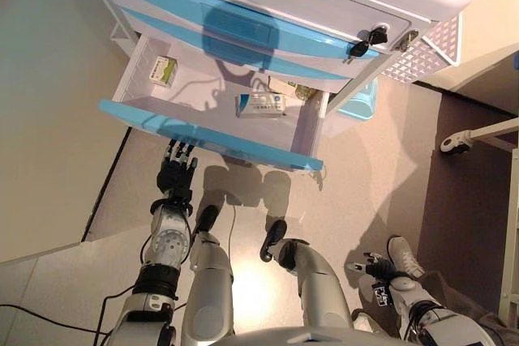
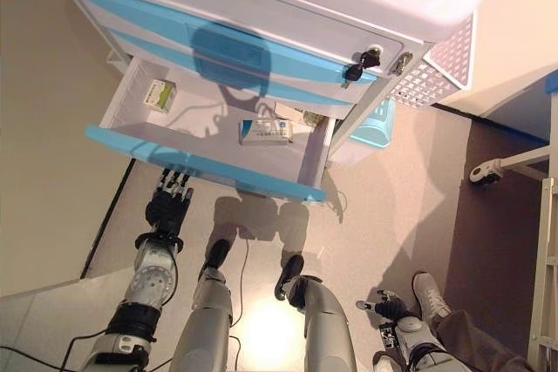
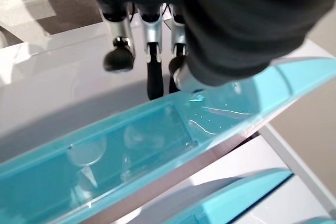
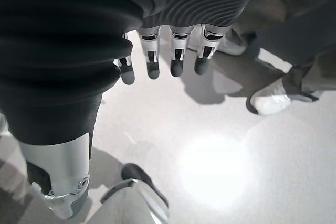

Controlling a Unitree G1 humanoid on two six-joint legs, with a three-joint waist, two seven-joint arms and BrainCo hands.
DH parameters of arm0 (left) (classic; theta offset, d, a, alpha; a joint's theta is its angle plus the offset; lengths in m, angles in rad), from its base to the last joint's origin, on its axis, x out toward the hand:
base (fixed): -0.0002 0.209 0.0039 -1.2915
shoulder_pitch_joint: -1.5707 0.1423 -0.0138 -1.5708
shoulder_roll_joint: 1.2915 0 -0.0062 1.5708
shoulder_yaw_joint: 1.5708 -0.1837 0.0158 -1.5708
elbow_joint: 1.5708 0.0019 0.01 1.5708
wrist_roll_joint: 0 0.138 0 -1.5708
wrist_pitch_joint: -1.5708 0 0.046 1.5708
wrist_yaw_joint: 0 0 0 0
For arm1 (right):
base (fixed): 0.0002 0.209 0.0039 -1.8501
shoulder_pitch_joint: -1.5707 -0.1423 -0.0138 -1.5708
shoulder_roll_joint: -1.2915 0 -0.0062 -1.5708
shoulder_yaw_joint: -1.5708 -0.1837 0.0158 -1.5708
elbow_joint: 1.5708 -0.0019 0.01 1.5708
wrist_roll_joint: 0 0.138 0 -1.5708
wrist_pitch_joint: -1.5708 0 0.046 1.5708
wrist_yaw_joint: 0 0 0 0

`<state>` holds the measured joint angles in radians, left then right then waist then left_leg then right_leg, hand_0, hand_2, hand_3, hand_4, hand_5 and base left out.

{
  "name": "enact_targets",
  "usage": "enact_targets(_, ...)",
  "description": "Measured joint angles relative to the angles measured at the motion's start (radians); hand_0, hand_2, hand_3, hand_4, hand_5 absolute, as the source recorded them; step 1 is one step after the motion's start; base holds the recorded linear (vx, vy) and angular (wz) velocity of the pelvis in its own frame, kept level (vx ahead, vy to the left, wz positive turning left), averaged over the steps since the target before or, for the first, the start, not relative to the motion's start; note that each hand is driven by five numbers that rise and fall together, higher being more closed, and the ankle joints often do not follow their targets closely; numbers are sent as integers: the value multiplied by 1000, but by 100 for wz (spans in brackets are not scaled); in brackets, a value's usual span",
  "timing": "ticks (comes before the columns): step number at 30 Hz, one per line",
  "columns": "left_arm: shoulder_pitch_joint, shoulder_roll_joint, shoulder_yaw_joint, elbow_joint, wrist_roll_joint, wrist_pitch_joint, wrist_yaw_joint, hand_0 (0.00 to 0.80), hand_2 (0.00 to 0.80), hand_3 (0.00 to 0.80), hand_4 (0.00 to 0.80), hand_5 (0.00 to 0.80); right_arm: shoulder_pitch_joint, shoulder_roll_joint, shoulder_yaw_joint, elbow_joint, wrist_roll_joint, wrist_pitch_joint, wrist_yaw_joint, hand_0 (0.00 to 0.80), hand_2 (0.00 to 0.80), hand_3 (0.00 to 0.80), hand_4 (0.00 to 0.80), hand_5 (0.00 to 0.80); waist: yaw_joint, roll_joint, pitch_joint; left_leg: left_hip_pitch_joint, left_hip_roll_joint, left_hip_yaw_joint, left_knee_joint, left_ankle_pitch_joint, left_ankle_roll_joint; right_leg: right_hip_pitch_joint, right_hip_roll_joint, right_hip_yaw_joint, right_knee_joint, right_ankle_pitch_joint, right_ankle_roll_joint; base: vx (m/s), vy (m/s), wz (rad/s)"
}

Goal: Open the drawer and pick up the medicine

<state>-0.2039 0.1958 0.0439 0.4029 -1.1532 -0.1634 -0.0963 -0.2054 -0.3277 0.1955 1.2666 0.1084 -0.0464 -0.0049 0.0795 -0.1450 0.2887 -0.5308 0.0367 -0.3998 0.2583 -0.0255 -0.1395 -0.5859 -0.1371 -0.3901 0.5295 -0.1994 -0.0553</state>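
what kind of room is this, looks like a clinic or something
Probably a clinic or hospital-style room, perhaps staged: a white and blue bedside cabinet with a key lock, medicine boxes in its open drawer, and a wheeled frame nearby.

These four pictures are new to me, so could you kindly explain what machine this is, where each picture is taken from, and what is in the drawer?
This is a two-legged humanoid robot looking down at its own work. The two wide pictures come from the two eyes of a camera on its head and show the same scene. The other two come from cameras on its wrists, looking along each hand.

In front of it stands a white cabinet with blue drawer fronts. The lowest drawer is pulled open. Inside lie a green and white box near the back left corner and a blue and white box towards the right; a further item behind that one is too hidden to name.

The left hand is at the drawer's blue front, fingers curled, hooked on its edge. The right hand hangs low at the robot's side, empty, beside a person's shoe.
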Motion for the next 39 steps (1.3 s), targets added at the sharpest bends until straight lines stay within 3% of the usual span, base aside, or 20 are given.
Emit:
enact_targets(6,34,6,-21,-35,-2,3,-7,800,800,800,800,800,5,2,1,0,0,0,2,0,0,0,0,0,31,-6,7,-5,-7,-22,14,-6,-27,2,-7,-10,26,-20,-1,46,-39,13)
enact_targets(22,120,60,-24,-80,-8,33,-30,800,800,800,800,800,5,1,4,-10,1,0,2,0,0,0,0,0,73,-13,9,-4,-14,-30,19,-15,-33,24,-14,-24,26,-42,9,32,-2,6)
enact_targets(23,122,66,-23,-80,-8,37,-30,72,72,72,72,72,4,1,4,-12,1,0,2,0,0,0,0,0,78,-13,9,-4,-15,-31,19,-15,-33,24,-14,-24,26,-42,9,0,0,0)
enact_targets(24,123,68,-23,-80,-8,40,-30,0,0,0,0,0,3,1,4,-14,1,0,2,0,0,0,0,0,79,-13,9,-5,-16,-31,19,-15,-33,24,-15,-24,26,-42,9,0,0,0)
enact_targets(36,137,84,-39,-104,6,45,-21,0,0,0,0,0,4,1,-2,-32,2,0,-3,0,0,0,0,0,76,-12,9,-4,-25,-29,15,-15,-33,24,-26,-22,25,-46,16,-3,15,0)
enact_targets(39,142,93,-17,-99,111,25,53,0,0,0,0,0,6,1,-10,-33,3,2,-14,0,0,0,0,0,73,-9,9,21,-24,-12,16,-15,-33,45,-26,-11,19,-42,14,50,62,-8)
